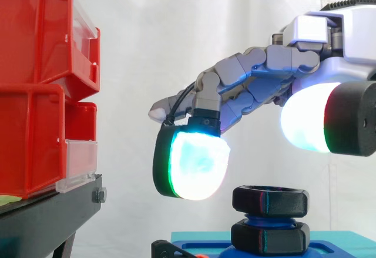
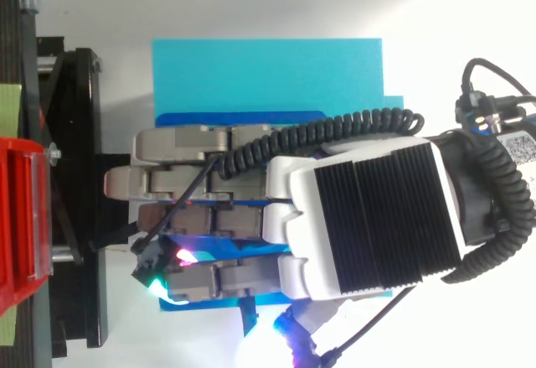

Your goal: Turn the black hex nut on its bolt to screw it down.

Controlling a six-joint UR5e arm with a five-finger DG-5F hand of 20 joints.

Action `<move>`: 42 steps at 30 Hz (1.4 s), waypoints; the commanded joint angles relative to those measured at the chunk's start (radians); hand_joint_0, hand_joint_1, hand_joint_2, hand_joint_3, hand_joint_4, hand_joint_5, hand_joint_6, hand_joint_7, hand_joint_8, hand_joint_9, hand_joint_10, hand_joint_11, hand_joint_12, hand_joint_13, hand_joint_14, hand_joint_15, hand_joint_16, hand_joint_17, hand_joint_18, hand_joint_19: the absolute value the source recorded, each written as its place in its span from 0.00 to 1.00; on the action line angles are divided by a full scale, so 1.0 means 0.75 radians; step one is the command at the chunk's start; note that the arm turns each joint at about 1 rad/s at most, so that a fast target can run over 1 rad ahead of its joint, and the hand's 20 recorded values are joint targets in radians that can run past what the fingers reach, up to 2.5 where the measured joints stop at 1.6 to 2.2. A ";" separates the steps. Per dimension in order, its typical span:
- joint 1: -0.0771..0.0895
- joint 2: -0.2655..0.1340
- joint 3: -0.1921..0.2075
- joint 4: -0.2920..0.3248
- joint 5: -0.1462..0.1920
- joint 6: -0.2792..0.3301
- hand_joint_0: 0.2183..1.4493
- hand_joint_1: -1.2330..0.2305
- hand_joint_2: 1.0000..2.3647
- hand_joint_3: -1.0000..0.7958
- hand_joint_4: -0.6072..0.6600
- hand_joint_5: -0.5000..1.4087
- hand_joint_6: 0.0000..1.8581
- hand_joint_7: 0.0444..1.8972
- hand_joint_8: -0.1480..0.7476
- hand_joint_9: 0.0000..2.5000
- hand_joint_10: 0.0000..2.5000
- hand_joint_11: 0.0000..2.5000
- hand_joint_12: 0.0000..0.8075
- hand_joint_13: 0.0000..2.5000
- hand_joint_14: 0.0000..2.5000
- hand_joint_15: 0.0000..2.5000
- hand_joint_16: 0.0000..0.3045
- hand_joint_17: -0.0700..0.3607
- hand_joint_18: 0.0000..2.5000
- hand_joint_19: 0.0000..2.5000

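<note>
The robot hand enters from the right of the side view with its fingers extended and slightly bent, spread apart and grasping nothing: it is released. One glowing white-cyan fingertip pad hangs above and to the left of the black hex nut, clear of it. A second white pad, nearer the camera, is partly cut off behind its black backing and sits higher, to the right of the nut.

The black hex nut sits at the top of a blue threaded bolt. Only a short length of thread is visible, between the nut and a second black hexagonal piece below it. Whether that lower piece is a nut or the bolt head cannot be determined. The bolt stands on a flat turquoise base plate, cut off by the bottom edge.

In the top view the hand lies over the base plate and covers its near half.

Stacked red plastic bins rest on a black stand at the left, cropped by the frame edge.
</note>
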 commanded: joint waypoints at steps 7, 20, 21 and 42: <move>0.004 -0.001 0.000 -0.015 0.001 -0.018 0.21 0.67 0.00 0.28 0.56 0.25 0.27 0.54 0.36 0.27 0.00 0.00 0.36 0.10 0.00 0.00 0.14 0.39 0.03 0.04; -0.010 -0.060 0.000 0.034 -0.012 -0.051 0.21 0.66 0.00 0.28 0.57 0.25 0.27 0.54 0.36 0.27 0.00 0.00 0.36 0.10 0.00 0.00 0.14 0.38 0.03 0.04; -0.008 -0.058 0.000 0.032 -0.012 -0.051 0.21 0.66 0.00 0.28 0.57 0.25 0.27 0.54 0.36 0.27 0.00 0.00 0.37 0.10 0.00 0.00 0.14 0.38 0.03 0.04; -0.012 -0.058 0.082 -0.058 -0.038 -0.053 0.21 0.66 0.00 0.28 0.57 0.25 0.27 0.65 0.38 0.27 0.00 0.01 0.38 0.10 0.00 0.00 0.13 0.37 0.02 0.04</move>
